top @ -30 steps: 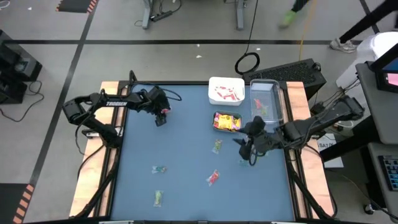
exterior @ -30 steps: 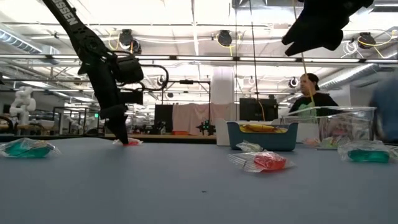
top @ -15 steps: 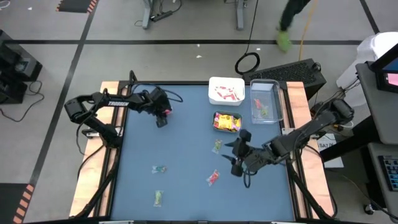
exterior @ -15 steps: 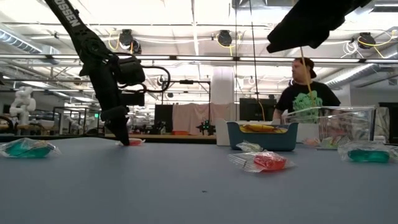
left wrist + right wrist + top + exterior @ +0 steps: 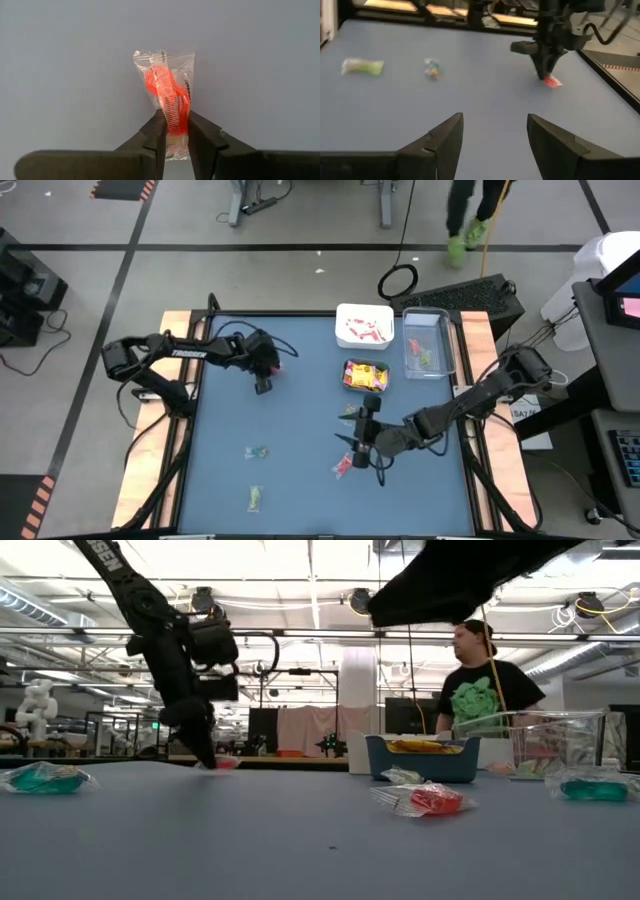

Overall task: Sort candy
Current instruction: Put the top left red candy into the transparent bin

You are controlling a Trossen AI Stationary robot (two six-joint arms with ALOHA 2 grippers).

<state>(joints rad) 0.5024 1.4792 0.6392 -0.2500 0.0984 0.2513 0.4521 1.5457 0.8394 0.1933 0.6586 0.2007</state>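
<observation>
My left gripper (image 5: 265, 385) stands at the table's far left, shut on a red clear-wrapped candy (image 5: 167, 97), which also shows in the low view (image 5: 226, 763) and the right wrist view (image 5: 552, 81). My right gripper (image 5: 362, 445) hovers open above the table's middle right. Below and beside it a red candy (image 5: 343, 466) and a green candy (image 5: 349, 413) lie on the table. Two greenish candies (image 5: 256, 451) (image 5: 254, 497) lie flat near the front left. My left gripper pinches the red candy between its two fingers at the wrapper's near end (image 5: 176, 131), one finger on each long side. The fingers come steeply from above, slanting. The rest of the candy stretches away from the fingertips and lies on the table.
At the far right stand a white tray (image 5: 364, 326) with red-white pieces, a teal box (image 5: 366, 376) with yellow packets and a clear bin (image 5: 428, 345). A person (image 5: 485, 690) stands beyond the table. The blue tabletop (image 5: 290, 430) between the arms holds loose wrapped candies.
My left gripper has shut on the red candy and shifted a little toward the table's right and near edge, the candy going with it. My right gripper has swung down and toward the table's left and near edge, staying open.
</observation>
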